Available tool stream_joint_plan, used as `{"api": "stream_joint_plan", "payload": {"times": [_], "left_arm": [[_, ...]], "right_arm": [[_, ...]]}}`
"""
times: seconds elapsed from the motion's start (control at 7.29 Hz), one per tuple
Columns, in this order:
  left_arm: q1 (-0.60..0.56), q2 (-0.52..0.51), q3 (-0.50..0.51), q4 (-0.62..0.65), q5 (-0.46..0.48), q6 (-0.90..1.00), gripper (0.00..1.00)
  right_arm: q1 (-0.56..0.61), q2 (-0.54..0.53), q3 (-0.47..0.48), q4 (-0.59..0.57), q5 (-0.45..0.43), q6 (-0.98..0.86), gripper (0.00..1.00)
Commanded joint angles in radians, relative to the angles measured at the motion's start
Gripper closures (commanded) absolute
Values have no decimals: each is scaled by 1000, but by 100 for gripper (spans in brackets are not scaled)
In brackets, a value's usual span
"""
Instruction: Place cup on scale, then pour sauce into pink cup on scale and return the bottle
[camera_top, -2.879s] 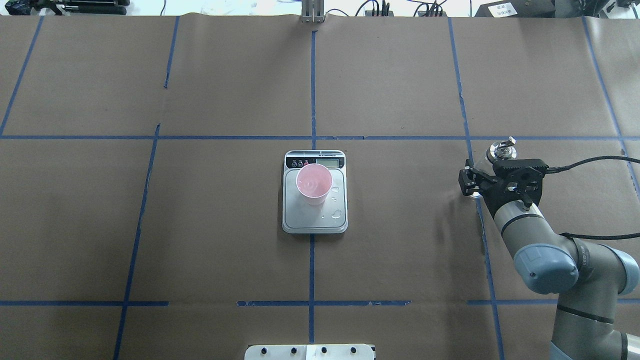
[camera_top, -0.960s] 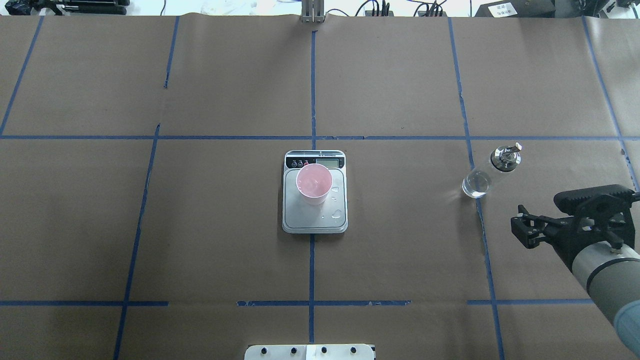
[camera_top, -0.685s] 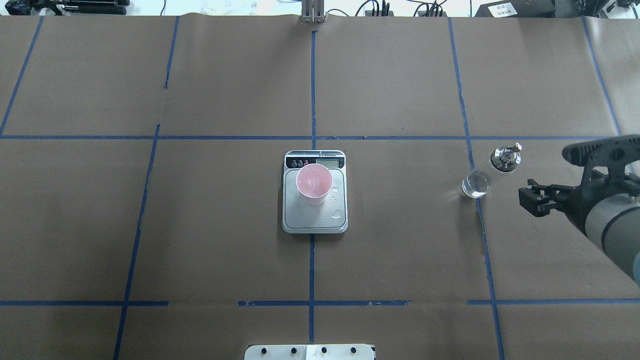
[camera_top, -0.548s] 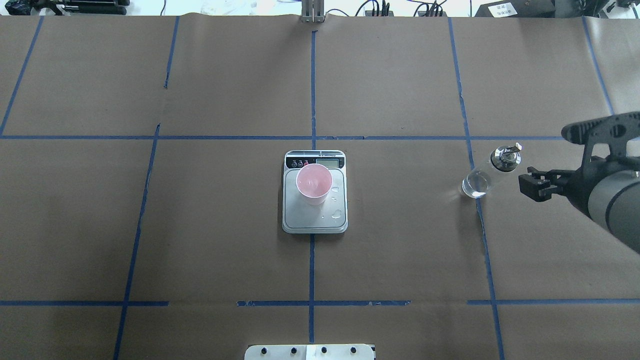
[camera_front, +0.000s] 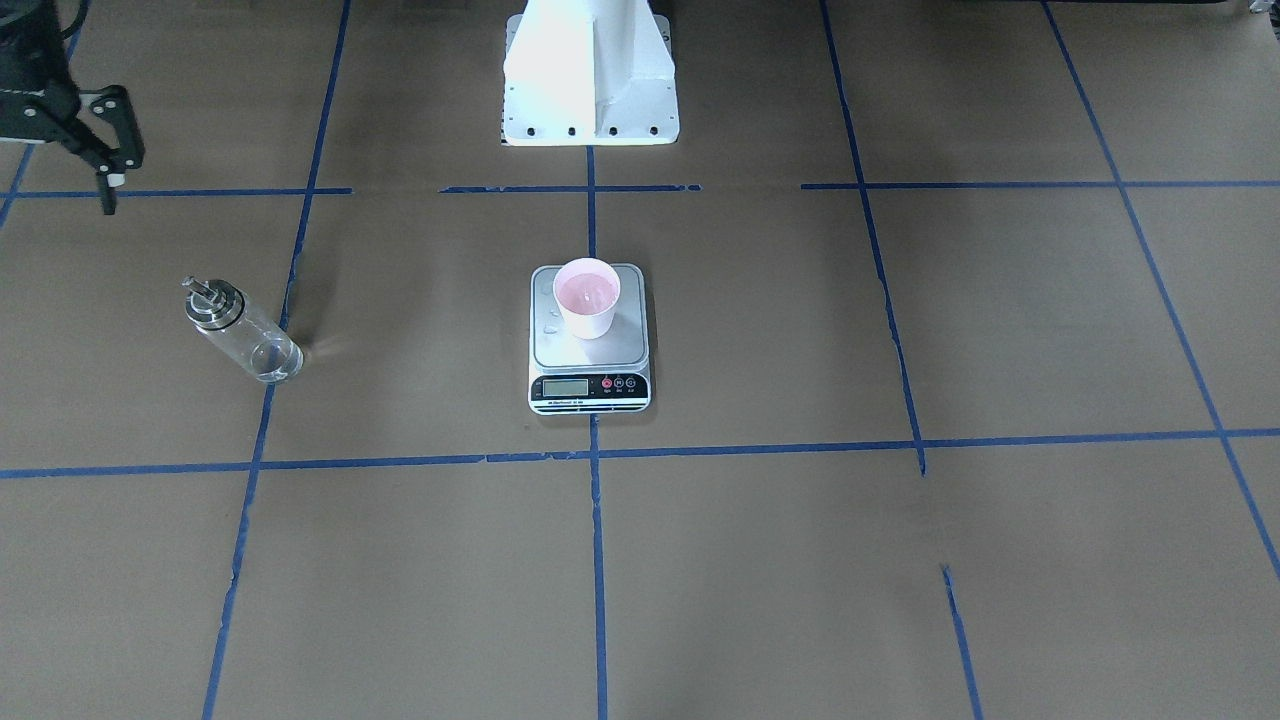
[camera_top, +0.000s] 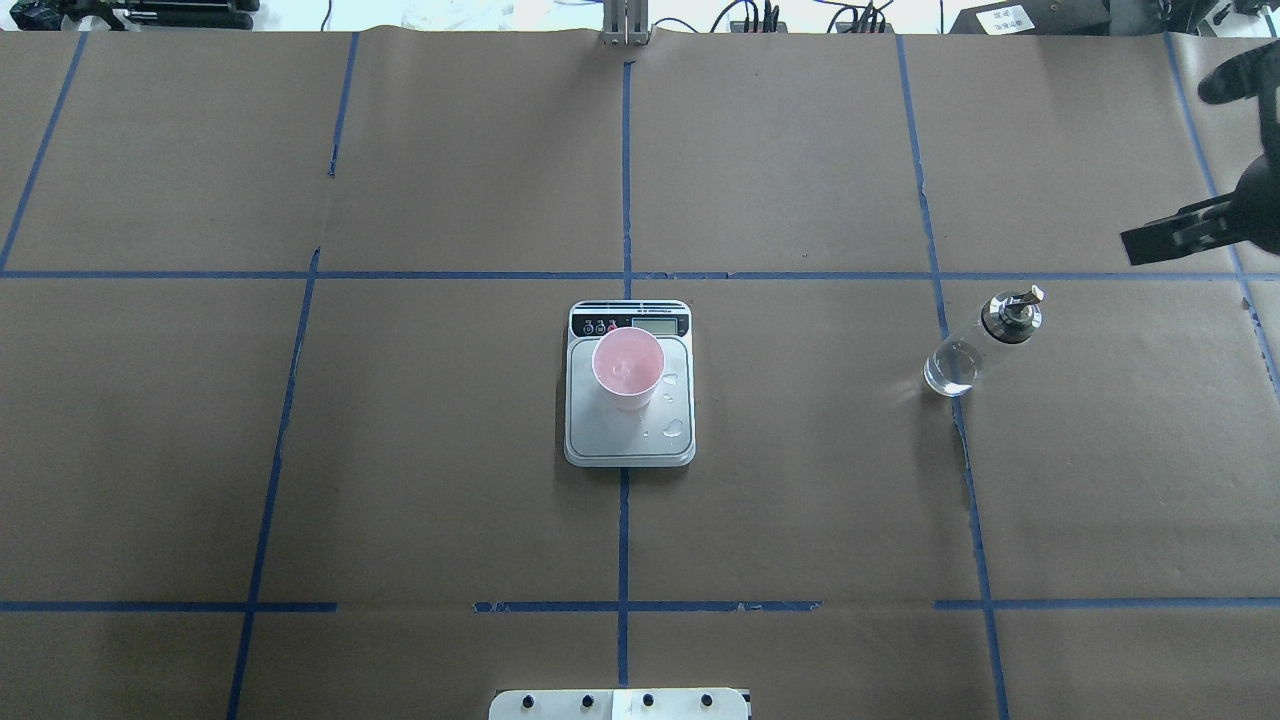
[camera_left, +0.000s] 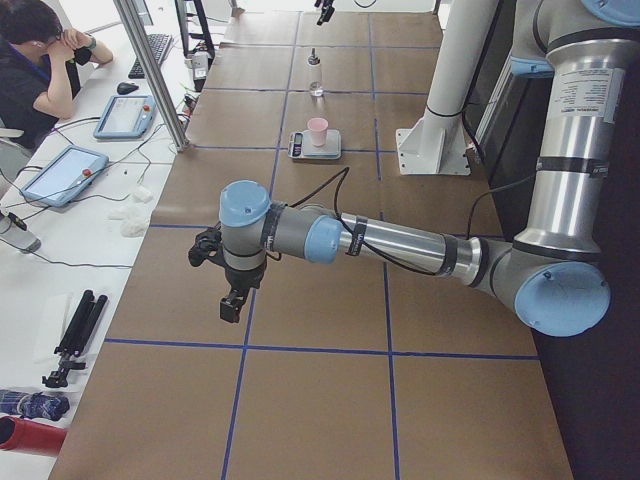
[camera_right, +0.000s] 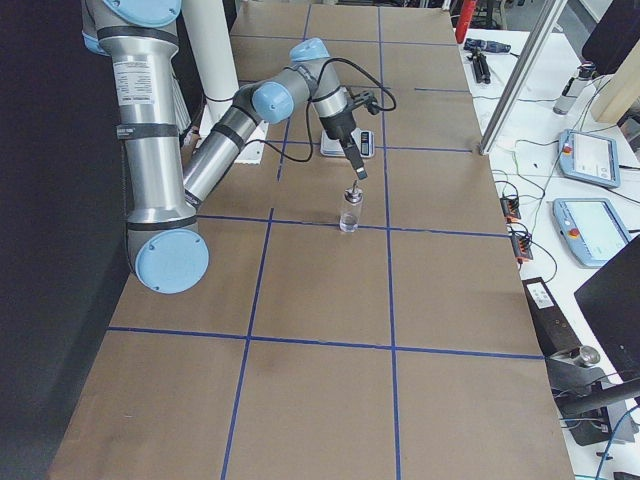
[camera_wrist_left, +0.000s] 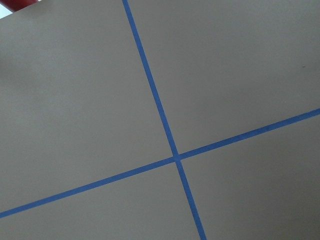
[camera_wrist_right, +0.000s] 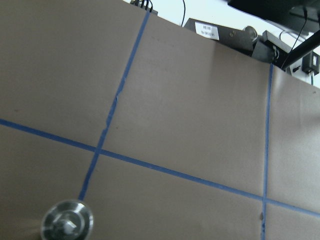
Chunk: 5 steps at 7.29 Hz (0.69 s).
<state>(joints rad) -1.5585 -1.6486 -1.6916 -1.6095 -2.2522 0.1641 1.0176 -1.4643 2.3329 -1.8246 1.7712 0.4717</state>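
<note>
The pink cup (camera_top: 628, 368) stands upright on the scale (camera_top: 630, 440), toward its display end; it also shows in the front view (camera_front: 587, 297). Clear drops lie on the steel plate. The clear glass bottle (camera_top: 985, 338) with its silver cap stands alone on the table, right of the scale, and also shows in the front view (camera_front: 240, 330). My right gripper (camera_top: 1135, 245) is raised beyond and to the right of the bottle; in the front view (camera_front: 112, 165) it looks open and empty. My left gripper (camera_left: 230, 305) shows only in the left side view, far from the scale; it is open and empty.
The white robot base (camera_front: 590, 90) is at the table's near edge. Blue tape lines grid the brown paper. An operator (camera_left: 35, 60) sits at a side desk with tablets (camera_left: 60, 172). The right wrist view shows the bottle cap (camera_wrist_right: 66, 222) below.
The right gripper, around the bottle 2.9 s ago, has let it go, drawn back and swung away to the far right. Cup and scale have not moved.
</note>
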Motion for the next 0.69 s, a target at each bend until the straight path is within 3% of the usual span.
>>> {"api": "stream_joint_plan", "payload": {"times": [0.0,0.14,0.27,0.55], "left_arm": [[0,1,1,0,-3,0,0],[0,4,3,3,-4,3,0],[0,6,15,5,-4,5,0],[-3,12,71,38,-7,17,0]], "right_arm": [[294,27,-245,31,369,-398,0],[390,22,-373,56,534,-594,0],[456,-5,-459,56,630,-699,0],[464,-53,-492,56,628,-712,0]]}}
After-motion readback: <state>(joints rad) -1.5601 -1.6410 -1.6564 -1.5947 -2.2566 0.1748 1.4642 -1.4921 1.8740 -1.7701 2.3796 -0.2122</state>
